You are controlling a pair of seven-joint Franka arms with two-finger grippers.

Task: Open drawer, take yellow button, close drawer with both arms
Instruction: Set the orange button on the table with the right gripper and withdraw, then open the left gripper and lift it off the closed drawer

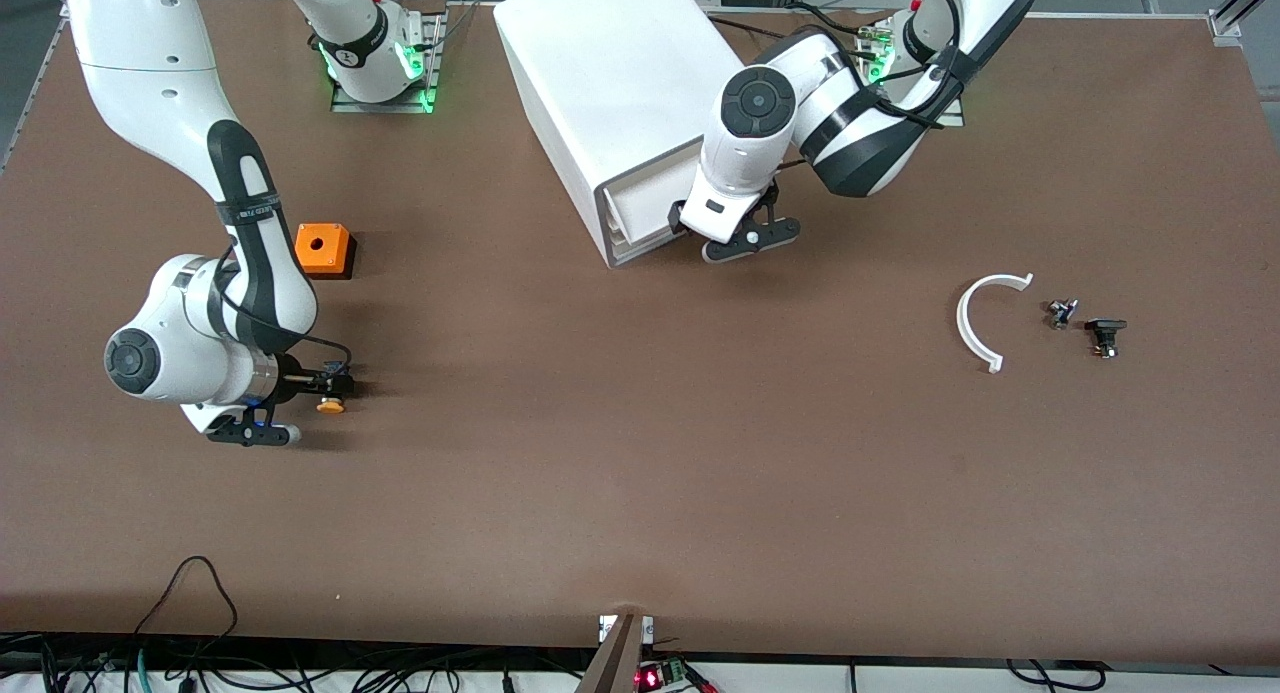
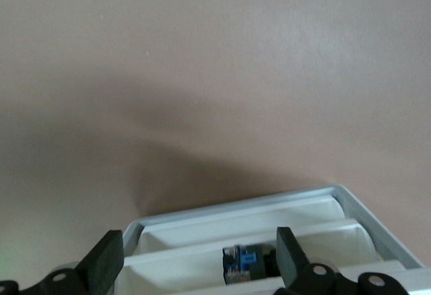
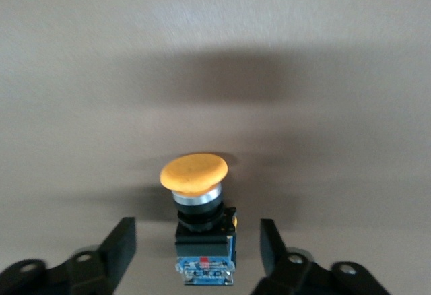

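**Ana:** Right wrist view settles where the button [image 3: 199, 222] is: it lies on its side on the brown table [image 1: 640, 473], orange cap toward the near edge, between the fingers of the right gripper [image 3: 195, 248], and neither finger touches it. The jaws stand apart on either side of its blue-and-black body, so I read the claw as released.

**Ben:** And in the front view?

**Ana:** There the button [image 1: 331, 403] sits toward the right arm's end of the table, nearer the camera than the orange square box [image 1: 322, 250]. The right gripper [image 1: 290, 408] is low around it.

**Ben:** So the taking is done. What about the drawer [image 2: 269, 241]?

**Ana:** It is not yet shut. The left gripper [image 1: 745, 235] hangs at the front of the white drawer cabinet [image 1: 615, 93], jaws wide and empty. Its wrist camera looks down into the open drawer, where white dividers show and a small blue part [image 2: 241, 263] lies in one compartment.

**Ben:** The next move, then?

**Ana:** Closing, I judge. The right gripper should lift straight up so it does not knock the button. The left needs to press squarely on the drawer front and push it in.
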